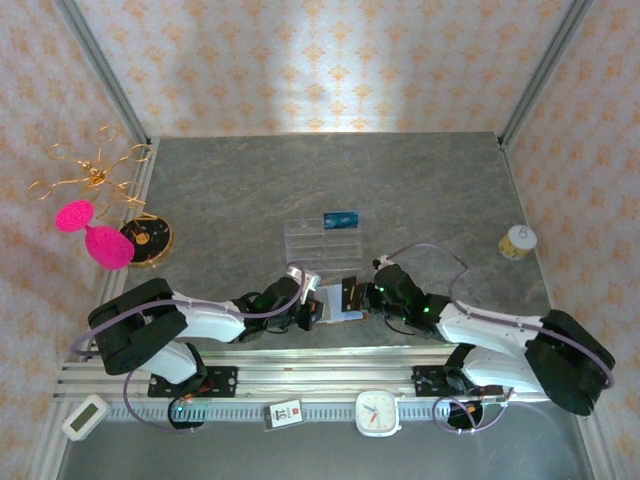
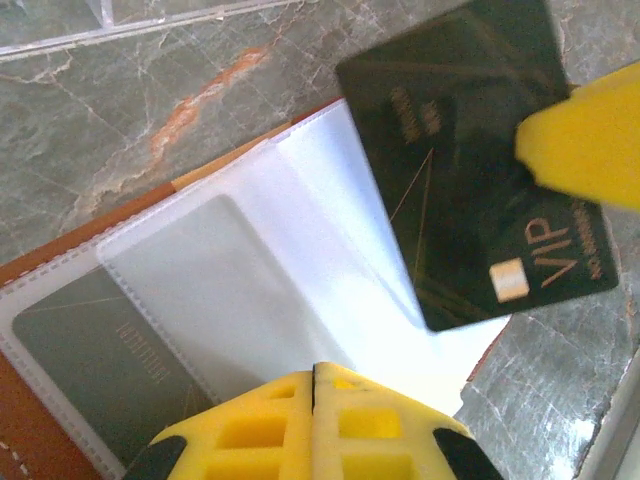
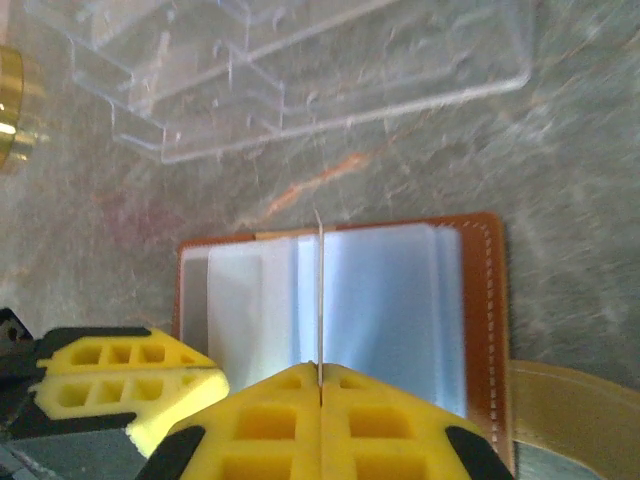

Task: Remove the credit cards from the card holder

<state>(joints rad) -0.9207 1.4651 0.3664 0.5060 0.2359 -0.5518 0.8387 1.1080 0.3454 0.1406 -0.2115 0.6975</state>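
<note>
The brown card holder (image 3: 486, 300) lies open on the table between both grippers, its pale clear pockets (image 2: 300, 260) facing up. My right gripper (image 3: 320, 372) is shut on a black credit card (image 2: 460, 170) marked VIP, held edge-up just above the pockets; its yellow fingers (image 2: 585, 140) pinch the card's side. My left gripper (image 2: 315, 378) is shut, its tips resting on the pocket sheets. A greyish card (image 2: 90, 345) still sits inside a pocket. A blue credit card (image 1: 341, 218) stands in the clear tray (image 1: 320, 240). From above, the left gripper (image 1: 308, 308) and right gripper (image 1: 368, 296) flank the card holder (image 1: 335, 312).
The clear tray (image 3: 300, 80) lies just beyond the card holder. A small yellow tin (image 1: 517, 241) stands at the right. Pink balls (image 1: 100, 235), a gold wire ornament (image 1: 95, 172) and a black-gold disc (image 1: 150, 238) sit at the left. A clock (image 1: 378, 411) lies on the near rail.
</note>
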